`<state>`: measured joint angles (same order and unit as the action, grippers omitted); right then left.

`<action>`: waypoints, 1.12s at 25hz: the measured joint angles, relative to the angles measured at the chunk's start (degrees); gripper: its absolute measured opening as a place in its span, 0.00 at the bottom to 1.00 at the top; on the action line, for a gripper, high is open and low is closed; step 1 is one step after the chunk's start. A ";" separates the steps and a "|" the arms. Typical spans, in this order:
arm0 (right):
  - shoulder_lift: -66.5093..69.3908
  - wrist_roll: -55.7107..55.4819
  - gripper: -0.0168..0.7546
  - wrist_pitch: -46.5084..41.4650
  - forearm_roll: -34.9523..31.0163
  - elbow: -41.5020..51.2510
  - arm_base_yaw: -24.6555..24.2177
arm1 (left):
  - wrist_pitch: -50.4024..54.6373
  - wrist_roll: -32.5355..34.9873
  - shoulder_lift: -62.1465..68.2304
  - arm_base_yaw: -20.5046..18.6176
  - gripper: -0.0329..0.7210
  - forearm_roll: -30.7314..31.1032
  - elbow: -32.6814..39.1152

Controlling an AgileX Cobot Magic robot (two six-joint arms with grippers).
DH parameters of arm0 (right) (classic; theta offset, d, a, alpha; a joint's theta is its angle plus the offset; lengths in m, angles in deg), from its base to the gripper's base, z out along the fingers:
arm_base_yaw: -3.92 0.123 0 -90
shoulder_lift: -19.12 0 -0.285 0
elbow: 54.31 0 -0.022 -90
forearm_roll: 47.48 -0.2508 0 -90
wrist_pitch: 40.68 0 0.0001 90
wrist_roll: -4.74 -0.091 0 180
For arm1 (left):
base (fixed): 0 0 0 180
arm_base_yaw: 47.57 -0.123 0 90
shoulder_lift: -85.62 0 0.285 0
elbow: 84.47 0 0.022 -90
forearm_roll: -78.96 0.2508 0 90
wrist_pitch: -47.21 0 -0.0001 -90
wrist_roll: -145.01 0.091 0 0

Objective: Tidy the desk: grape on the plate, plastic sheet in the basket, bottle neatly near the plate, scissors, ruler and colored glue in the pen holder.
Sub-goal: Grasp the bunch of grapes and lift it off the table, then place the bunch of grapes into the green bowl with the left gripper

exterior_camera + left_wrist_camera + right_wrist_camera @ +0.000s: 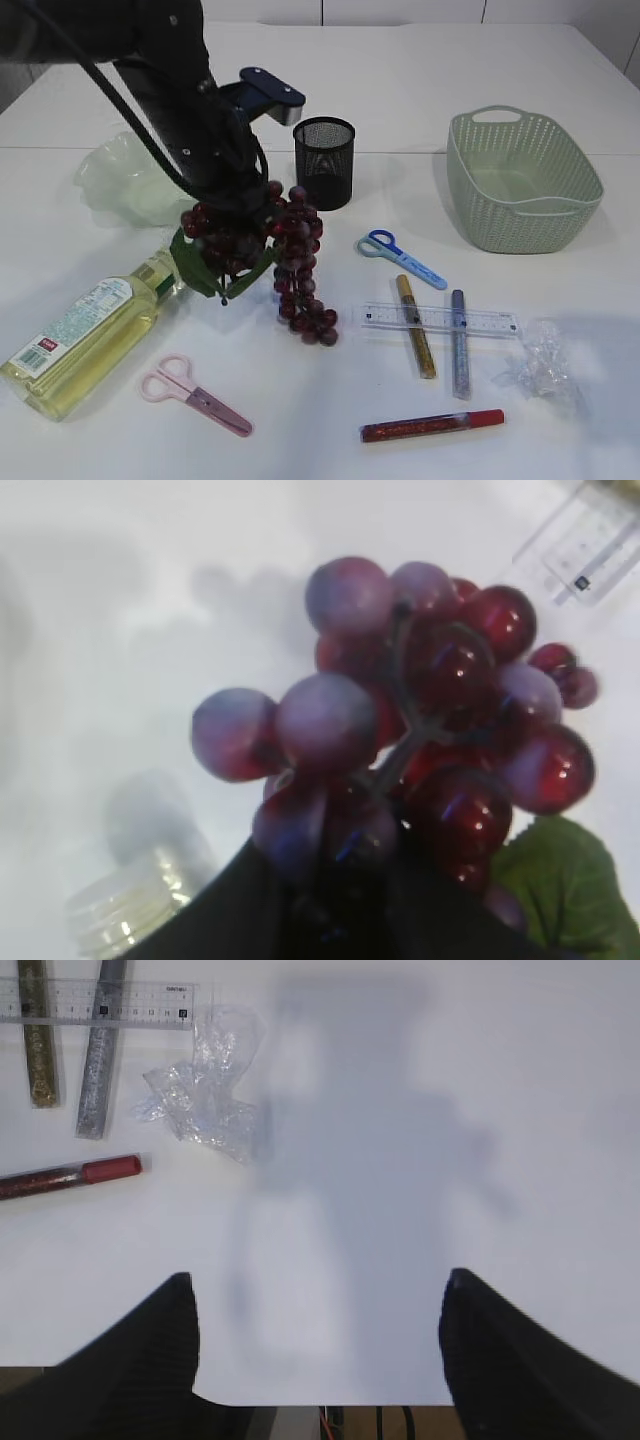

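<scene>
Nearest, the oil bottle (85,335) lies on its side on the worktop (300,440), cap toward the grape bunch (285,255), its label print too small to read. The left fingers (232,215) clamp the bunch's top; it hangs lengthwise downward, leaf beside it. The right fingers (315,1345) stand wide apart, empty. Beyond, the pale plate (125,180) is partly hidden by the arm.

Left gripper (235,205) fingertips hidden behind grape bunch (290,260); grip unclear. Plate (125,180) partly covered by arm. Bottle (130,910) cap blurred, cut by frame edge in left wrist view. Ruler (585,545) cropped, blurry.
</scene>
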<state>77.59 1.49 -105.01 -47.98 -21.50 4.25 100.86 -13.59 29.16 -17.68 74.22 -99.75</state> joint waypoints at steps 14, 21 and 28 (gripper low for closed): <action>0.00 0.00 0.78 0.00 0.00 0.00 0.00 | -1.50 -5.87 -13.98 -1.77 0.21 9.01 0.10; 0.00 0.00 0.78 0.02 0.00 0.00 0.00 | -7.01 -11.75 -14.59 -8.96 0.21 9.30 0.10; 0.00 0.00 0.78 0.82 0.00 0.00 0.00 | -20.32 -14.66 -14.59 -14.28 0.21 9.55 0.10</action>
<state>77.59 1.49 -104.19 -47.98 -21.50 4.25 80.53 -28.24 14.57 -31.96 83.77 -99.66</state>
